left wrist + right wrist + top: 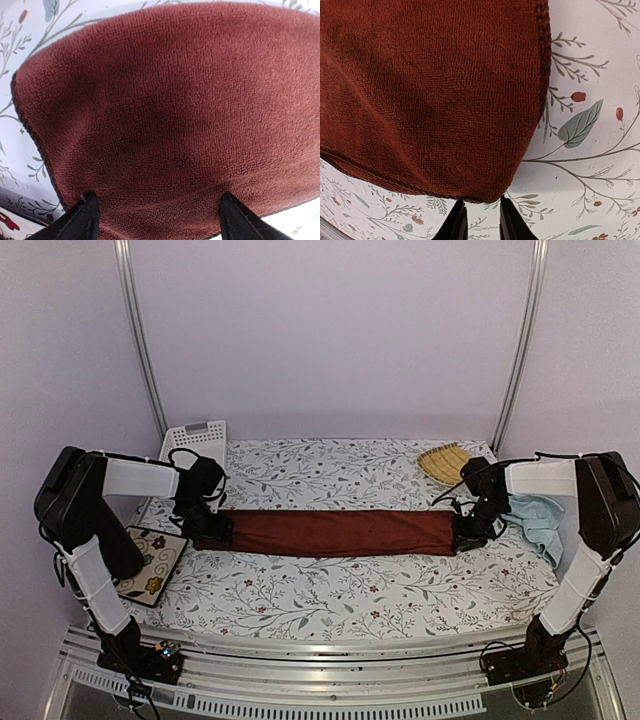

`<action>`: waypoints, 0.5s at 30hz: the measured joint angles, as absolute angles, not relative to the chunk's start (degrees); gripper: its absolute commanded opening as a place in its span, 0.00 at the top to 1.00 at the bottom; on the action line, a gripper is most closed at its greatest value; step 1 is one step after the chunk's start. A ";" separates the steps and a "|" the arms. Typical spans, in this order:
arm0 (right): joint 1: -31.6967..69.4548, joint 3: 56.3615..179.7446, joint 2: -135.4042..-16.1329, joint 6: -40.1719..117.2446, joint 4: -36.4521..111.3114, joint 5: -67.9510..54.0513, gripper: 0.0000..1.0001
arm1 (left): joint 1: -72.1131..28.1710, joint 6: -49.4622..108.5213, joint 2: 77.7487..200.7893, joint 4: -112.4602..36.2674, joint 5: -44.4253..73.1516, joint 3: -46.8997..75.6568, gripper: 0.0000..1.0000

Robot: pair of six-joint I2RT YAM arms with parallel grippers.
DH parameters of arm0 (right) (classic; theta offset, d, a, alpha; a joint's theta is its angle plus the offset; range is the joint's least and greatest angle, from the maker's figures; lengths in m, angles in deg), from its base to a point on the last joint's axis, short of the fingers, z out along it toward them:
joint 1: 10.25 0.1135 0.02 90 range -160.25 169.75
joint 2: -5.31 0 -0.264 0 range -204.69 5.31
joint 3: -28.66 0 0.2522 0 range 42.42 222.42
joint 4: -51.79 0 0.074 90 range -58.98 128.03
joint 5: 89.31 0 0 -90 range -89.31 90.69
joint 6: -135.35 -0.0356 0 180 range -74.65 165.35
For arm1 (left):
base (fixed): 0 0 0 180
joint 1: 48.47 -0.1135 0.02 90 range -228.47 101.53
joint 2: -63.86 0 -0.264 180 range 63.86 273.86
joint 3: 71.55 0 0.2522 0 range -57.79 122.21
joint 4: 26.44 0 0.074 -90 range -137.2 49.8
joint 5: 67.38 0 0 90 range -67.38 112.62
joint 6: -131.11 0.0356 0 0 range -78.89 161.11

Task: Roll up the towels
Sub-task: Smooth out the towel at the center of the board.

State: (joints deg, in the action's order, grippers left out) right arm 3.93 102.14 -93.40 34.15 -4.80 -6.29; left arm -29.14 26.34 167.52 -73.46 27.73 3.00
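Rust-red towel (330,532), long folded band; left claw (159,197) wide, right claw (481,201) barely parted, both seemingly empty.

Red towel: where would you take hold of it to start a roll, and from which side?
Probably the short right end of the red towel, approached from the right, low to the table. It lies flat as a long narrow strip, so only an end gives a free hem to pinch, and the right gripper sits just off that corner.
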 measured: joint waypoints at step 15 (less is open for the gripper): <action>5.50 102.10 -93.40 34.00 -3.54 -5.44 0.48 | -31.13 26.76 167.52 -72.28 27.64 2.65 0.14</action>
State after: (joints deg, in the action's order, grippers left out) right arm 5.50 102.10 -93.40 34.00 -3.54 -5.44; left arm -31.13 26.76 167.52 -72.28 27.64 2.65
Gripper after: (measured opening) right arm 0.463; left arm 0.839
